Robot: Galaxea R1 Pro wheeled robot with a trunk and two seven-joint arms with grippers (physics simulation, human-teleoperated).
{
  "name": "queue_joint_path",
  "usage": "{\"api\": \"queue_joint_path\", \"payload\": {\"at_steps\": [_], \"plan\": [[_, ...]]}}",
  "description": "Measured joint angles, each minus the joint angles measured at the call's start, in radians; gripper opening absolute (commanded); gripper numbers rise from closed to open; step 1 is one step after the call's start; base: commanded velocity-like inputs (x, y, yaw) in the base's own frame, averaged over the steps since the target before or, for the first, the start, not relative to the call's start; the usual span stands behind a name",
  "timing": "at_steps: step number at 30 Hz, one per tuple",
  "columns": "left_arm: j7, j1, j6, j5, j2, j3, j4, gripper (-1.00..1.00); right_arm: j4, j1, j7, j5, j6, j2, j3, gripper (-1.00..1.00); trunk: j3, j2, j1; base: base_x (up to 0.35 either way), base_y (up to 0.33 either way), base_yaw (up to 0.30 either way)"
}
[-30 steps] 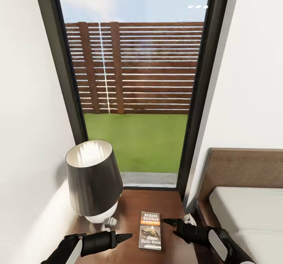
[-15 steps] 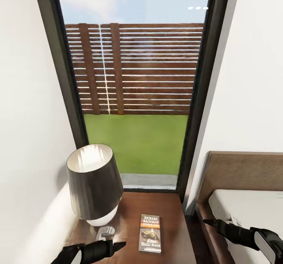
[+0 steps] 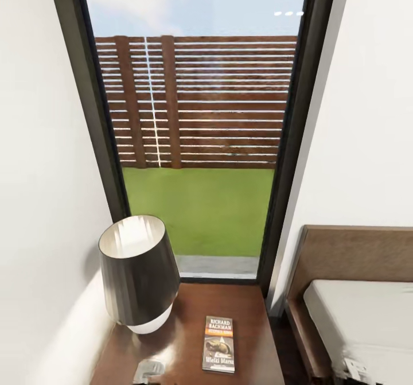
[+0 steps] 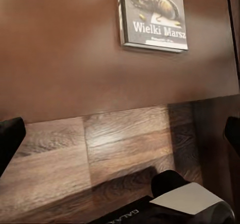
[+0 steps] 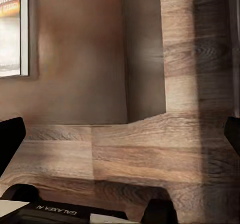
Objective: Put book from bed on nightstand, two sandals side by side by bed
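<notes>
book placed, arms pulling back
book [image 3: 218, 344] lying flat on nightstand [image 3: 252, 316]; both grippers now gone from head view, fingers spread wide, empty; sandals next.

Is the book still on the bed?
No, the book lies flat on the nightstand beside the lamp.

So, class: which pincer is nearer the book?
Left, probably. The left pincer faces the book ahead on the nightstand; the right pincer sees it off to one side, cropped.
</notes>
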Motion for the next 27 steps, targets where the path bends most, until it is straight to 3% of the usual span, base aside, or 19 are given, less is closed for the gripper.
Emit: {"api": "queue_joint_path", "payload": {"at_steps": [3, 6, 8, 11, 16, 27], "plan": [[0.015, 0.001, -0.028, -0.010, -0.007, -0.001, 0.050, 1.00, 0.096, 0.000, -0.004, 0.012, -0.091, 0.040, 0.001, 1.00, 0.009, 0.021, -0.011, 0.000, 0.000, 0.000], [0.020, 0.002, -0.034, -0.011, -0.008, -0.001, 0.074, 1.00, 0.150, 0.002, -0.007, 0.015, -0.128, 0.077, 0.000, 1.00, 0.019, 0.042, -0.023, 0.000, 0.000, 0.000], [0.053, 0.004, -0.046, -0.012, -0.008, -0.001, 0.106, 1.00, 0.182, 0.008, -0.009, 0.022, -0.154, 0.119, 0.000, 1.00, 0.025, 0.056, -0.031, 0.000, 0.000, 0.000], [0.111, 0.017, -0.073, -0.013, -0.008, -0.002, 0.166, 1.00, 0.193, 0.046, -0.010, 0.060, -0.163, 0.146, 0.002, 1.00, 0.034, 0.077, -0.042, 0.000, 0.000, 0.000], [0.175, 0.050, -0.182, -0.010, -0.007, -0.001, 0.289, 1.00, 0.198, 0.095, -0.011, 0.127, -0.167, 0.172, -0.001, 1.00, 0.050, 0.112, -0.061, 0.000, 0.000, 0.000], [0.183, 0.054, -0.215, -0.006, -0.005, 0.004, 0.307, 1.00, 0.197, 0.100, -0.012, 0.134, -0.167, 0.179, -0.001, 1.00, 0.053, 0.119, -0.065, 0.000, 0.000, 0.000]]}}
